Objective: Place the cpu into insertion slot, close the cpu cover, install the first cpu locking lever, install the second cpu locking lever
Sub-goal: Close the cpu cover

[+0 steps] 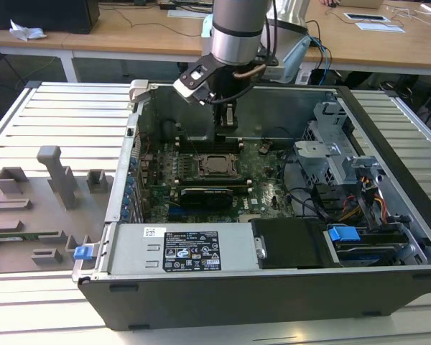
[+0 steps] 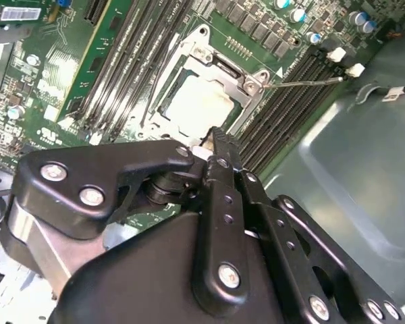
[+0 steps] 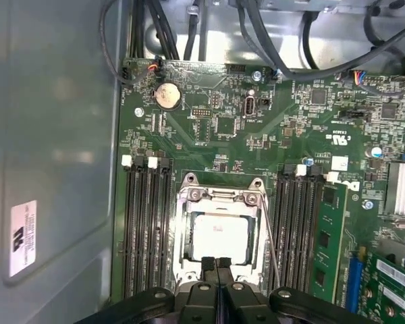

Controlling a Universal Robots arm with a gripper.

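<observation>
The cpu [image 3: 219, 236], a pale square chip, lies in the insertion slot [image 3: 252, 237] on the green motherboard [image 3: 209, 145]. The silver cpu cover [image 3: 219, 202] lies flat around it, the chip showing through its window. A thin wire locking lever [image 3: 271, 236] runs along one side of the socket, and its end [image 2: 304, 82] sticks out over the memory slots. My gripper [image 3: 216, 262] hangs just above the socket's edge, shut with nothing between its fingers. In the exterior view the gripper [image 1: 228, 122] points down into the case behind the cpu [image 1: 217, 164].
Long black memory slots [image 3: 145, 229] flank the socket, and a green memory card [image 3: 324, 236] stands in one. Cables [image 3: 189, 27] hang at the case wall. The drive cage [image 1: 337, 158] and power supply [image 1: 179, 248] fill part of the case. A grey fixture plate [image 1: 36, 208] lies on the exterior view's left.
</observation>
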